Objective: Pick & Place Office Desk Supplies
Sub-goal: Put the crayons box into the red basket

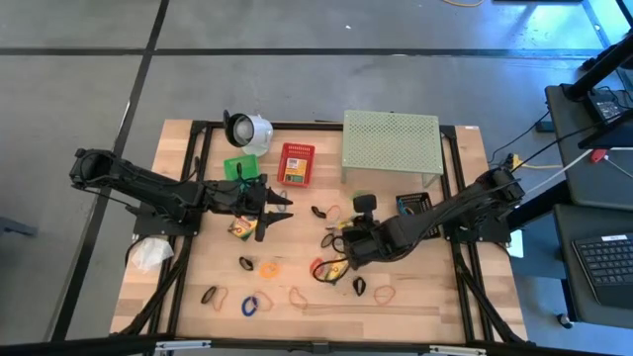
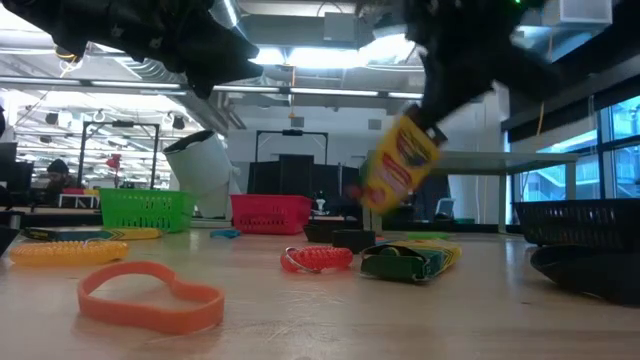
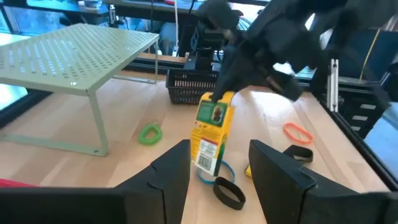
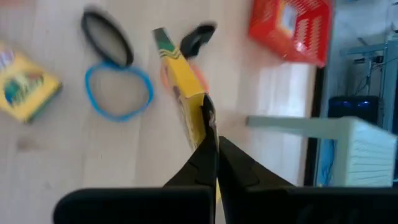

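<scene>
The right gripper (image 4: 210,134) is closed on the upper edge of a crayon box (image 4: 182,90), which hangs long-axis down above the table, while the left gripper (image 3: 217,163), open, waits nearby

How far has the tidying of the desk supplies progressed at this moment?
Nothing visibly put away yet. In hand: the right end effector is shut on a yellow-and-green cardboard crayon box, lifted. Left: another crayon box and coloured rubber-band loops on the wooden table.

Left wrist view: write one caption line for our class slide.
The right hand lifts a yellow crayon box above the table, near the pale green shelf.
</scene>
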Available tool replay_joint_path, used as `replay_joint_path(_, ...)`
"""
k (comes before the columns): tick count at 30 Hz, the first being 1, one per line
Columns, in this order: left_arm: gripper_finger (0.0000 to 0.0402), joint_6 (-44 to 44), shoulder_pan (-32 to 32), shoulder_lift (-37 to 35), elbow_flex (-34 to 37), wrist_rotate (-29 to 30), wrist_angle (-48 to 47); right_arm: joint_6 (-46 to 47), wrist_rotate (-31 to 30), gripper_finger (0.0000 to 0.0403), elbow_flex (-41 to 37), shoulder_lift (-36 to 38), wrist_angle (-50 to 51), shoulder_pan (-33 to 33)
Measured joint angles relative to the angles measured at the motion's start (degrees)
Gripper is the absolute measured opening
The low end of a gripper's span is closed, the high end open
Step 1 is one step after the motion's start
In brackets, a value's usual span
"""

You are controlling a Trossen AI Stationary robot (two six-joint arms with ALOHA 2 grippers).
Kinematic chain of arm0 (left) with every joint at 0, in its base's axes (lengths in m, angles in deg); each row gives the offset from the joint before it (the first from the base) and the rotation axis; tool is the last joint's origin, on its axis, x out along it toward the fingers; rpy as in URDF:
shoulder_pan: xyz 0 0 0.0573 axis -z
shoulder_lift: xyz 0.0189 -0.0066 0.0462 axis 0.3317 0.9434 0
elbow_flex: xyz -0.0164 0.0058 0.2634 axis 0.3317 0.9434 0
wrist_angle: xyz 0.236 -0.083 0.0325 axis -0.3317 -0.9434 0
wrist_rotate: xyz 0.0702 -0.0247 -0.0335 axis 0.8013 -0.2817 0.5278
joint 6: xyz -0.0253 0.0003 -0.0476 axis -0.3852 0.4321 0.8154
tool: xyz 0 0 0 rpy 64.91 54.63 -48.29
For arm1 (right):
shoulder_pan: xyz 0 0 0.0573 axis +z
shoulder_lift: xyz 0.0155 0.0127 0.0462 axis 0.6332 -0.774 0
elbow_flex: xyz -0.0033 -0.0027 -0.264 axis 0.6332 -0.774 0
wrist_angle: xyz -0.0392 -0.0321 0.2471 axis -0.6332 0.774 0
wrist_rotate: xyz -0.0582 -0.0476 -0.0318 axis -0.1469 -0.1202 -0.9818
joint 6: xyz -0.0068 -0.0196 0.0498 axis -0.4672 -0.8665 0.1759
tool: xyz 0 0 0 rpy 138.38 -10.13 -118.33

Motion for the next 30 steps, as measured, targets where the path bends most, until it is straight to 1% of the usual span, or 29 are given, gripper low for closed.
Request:
replay_joint_path(2,0.0162,-0.61,0.02,0.00,0.00,1.01,0.28,-0.02,-0.57,0.0000,2.54,0.00,0.54,-0.21)
replay_joint_path(4,0.0167,-0.65,0.00,0.00,-0.16,3.21,0.06,0.10,-0.75,0.0000,5.01,0.00,0.98,-0.60)
replay_joint_path(6,0.0174,-0.89,0.00,0.00,-1.15,4.70,-1.64,1.25,-0.75,0.0000,7.16,0.02,1.39,-1.08)
replay_joint_path(9,0.0184,-1.61,0.15,0.94,-3.46,5.38,-5.11,3.22,-0.73,0.0000,9.74,0.07,1.56,-1.71)
replay_joint_path(11,0.0189,-3.26,0.82,2.14,-5.77,7.03,-8.46,4.37,-0.67,0.0000,11.22,0.07,1.76,-1.98)
replay_joint_path(15,0.0196,-7.89,2.91,6.15,-11.72,13.55,-16.10,6.04,-0.24,0.0000,13.05,0.09,1.80,-2.31)
replay_joint_path(17,0.0198,-9.91,3.78,8.47,-14.69,15.24,-18.91,6.42,-0.25,0.0000,13.81,0.09,1.79,-2.41)
replay_joint_path(22,0.0198,-12.47,5.42,13.66,-20.81,15.25,-22.69,6.84,-0.97,0.0000,14.28,0.09,1.77,-2.71)
replay_joint_path(28,0.0198,-11.89,5.95,17.80,-25.85,9.20,-27.29,7.04,-2.09,0.0000,14.28,0.09,1.56,-2.90)
replay_joint_path(30,0.0199,-11.19,6.14,19.11,-27.07,8.97,-28.17,6.91,-2.48,0.0000,14.28,0.09,1.17,-2.90)
